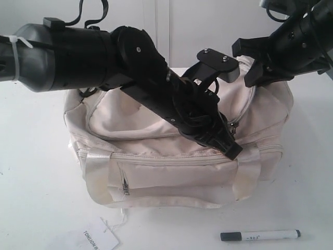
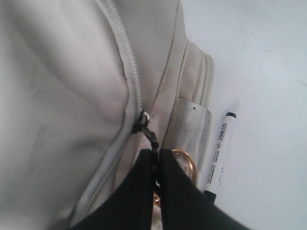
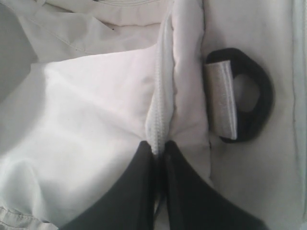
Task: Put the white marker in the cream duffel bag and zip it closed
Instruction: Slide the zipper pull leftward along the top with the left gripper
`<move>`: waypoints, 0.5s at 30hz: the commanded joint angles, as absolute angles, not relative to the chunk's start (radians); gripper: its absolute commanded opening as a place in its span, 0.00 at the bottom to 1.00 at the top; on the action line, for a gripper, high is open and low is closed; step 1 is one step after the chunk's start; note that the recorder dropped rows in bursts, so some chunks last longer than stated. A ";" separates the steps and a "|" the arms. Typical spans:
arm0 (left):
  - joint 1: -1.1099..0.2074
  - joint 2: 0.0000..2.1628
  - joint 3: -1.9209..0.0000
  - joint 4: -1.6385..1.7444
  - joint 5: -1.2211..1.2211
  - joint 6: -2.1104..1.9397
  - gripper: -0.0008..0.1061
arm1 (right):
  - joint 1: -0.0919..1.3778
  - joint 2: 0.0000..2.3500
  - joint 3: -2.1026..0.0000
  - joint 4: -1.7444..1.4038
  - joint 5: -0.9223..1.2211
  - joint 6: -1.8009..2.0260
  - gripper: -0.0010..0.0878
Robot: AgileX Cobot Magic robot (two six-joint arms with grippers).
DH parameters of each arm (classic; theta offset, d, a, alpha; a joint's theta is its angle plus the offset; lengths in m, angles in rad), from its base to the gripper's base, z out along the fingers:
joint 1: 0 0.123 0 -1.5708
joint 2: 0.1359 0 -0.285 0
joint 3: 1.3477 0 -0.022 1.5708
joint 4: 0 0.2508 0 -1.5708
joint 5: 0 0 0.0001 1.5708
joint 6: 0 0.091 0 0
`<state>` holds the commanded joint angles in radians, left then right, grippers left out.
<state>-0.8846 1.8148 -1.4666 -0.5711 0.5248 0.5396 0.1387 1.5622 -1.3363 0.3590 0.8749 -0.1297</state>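
The slim white marker (image 1: 260, 235) with its black cap lies on the white table (image 1: 36, 198) toward the near right corner, in front of the soft cream duffel bag (image 1: 171, 172) and apart from it. Since our left gripper is at the zipper pull while the right holds the bag, we judge that the step in hand is working the top zipper open. Our left gripper (image 2: 157, 158) has its fingers pressed together on the black zipper pull (image 2: 152, 139), beside its gold ring (image 2: 189, 160). Our right gripper (image 3: 159, 146) pinches a seam fold of the bag's fabric near a black D-ring (image 3: 254, 96), apparently bracing the bag. Next, we think, the pull must be drawn along the curved track while the right holds firm. Only the exterior view shows the white paper hang tag (image 1: 99, 239) toward the near edge. Only the wrist views show what each pair of fingers grips, and the left one alone shows pull and marker together.
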 joint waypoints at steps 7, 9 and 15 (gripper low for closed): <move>-0.885 1.815 -1.467 -0.571 0.525 0.540 0.01 | 0.139 1.579 -1.336 0.357 0.907 -0.137 0.01; -0.885 1.815 -1.467 -0.571 0.523 0.537 0.01 | 0.139 1.593 -1.336 0.357 0.914 -0.137 0.01; -0.885 1.815 -1.467 -0.571 0.523 0.531 0.01 | 0.139 1.612 -1.336 0.357 0.918 -0.137 0.01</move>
